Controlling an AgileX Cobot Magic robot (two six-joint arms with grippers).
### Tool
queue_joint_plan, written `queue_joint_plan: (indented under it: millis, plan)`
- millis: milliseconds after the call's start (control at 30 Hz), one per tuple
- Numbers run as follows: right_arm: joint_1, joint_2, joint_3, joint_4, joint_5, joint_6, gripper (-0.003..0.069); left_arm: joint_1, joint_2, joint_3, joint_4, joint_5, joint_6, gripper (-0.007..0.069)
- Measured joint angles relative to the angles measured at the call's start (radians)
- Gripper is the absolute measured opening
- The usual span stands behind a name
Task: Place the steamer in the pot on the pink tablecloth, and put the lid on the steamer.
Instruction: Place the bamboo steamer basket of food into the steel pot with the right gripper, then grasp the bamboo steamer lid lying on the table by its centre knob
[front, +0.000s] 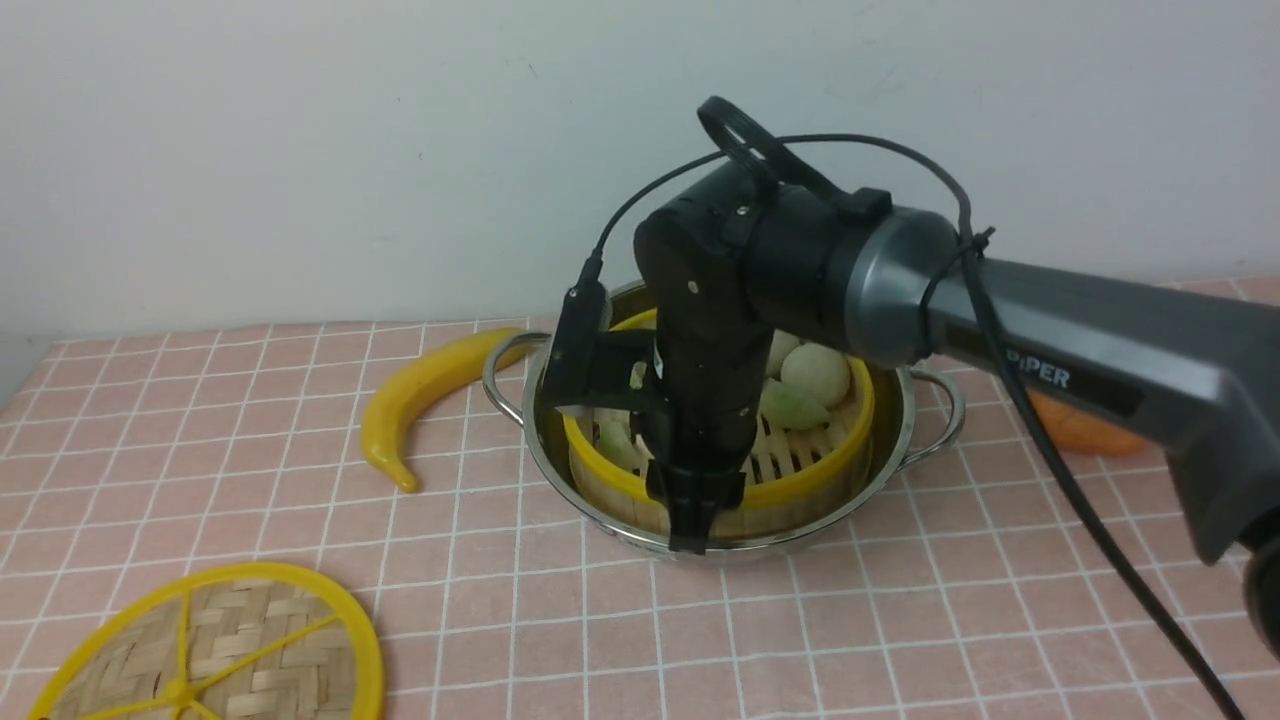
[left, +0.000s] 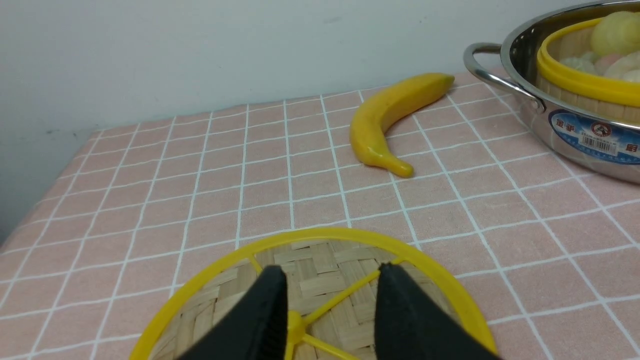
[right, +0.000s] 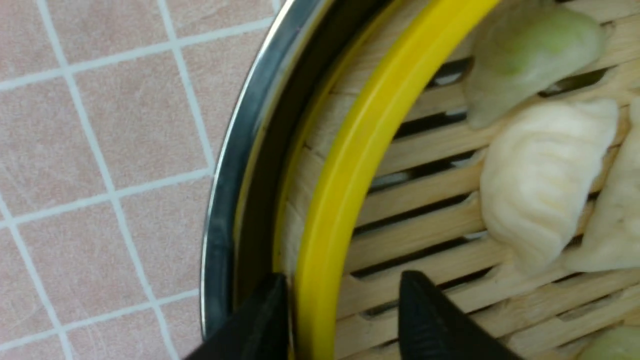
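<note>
The steamer (front: 815, 478), holding pale buns and dumplings (right: 540, 175), sits inside the steel pot (front: 538, 450) on the pink tablecloth (front: 900, 620). My right gripper (front: 690, 530) hangs over the steamer's near rim. In the right wrist view it (right: 341, 276) is open and straddles the yellow rim (right: 350, 165), one finger between rim and pot wall (right: 225, 200), the other over the slats. The lid (front: 230, 650) lies flat on the cloth at the front left. My left gripper (left: 331, 270) is part open, well up and short of the lid (left: 325, 255).
A yellow toy banana (front: 420, 400) lies left of the pot, also in the left wrist view (left: 385, 115). An orange object (front: 1085, 430) sits behind my right arm. The wall is close behind the pot. The table's left edge (left: 30, 200) drops off.
</note>
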Motion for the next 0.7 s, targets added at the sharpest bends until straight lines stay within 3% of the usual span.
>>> queue_joint_plan:
  millis: [200,400,500,667,700]
  plan:
    - [0.000,0.000,-0.036,0.079,-0.002,0.053,0.0397,0.000,0.000,0.000,0.000,0.000,0.000,0.0243]
    - [0.000,-0.002,-0.110,0.119,0.000,0.082,0.0384,0.000,0.000,0.000,0.000,0.000,0.000,0.0243]
    - [0.000,-0.024,-0.200,0.075,0.001,0.197,0.0283,0.000,0.000,0.000,0.000,0.000,0.000,0.0243]
    - [0.000,-0.094,-0.322,0.019,-0.003,0.364,0.0002,0.000,0.000,0.000,0.000,0.000,0.000,0.0243]
    - [0.000,-0.096,-0.326,0.019,-0.003,0.369,-0.0001,0.000,0.000,0.000,0.000,0.000,0.000,0.0243]
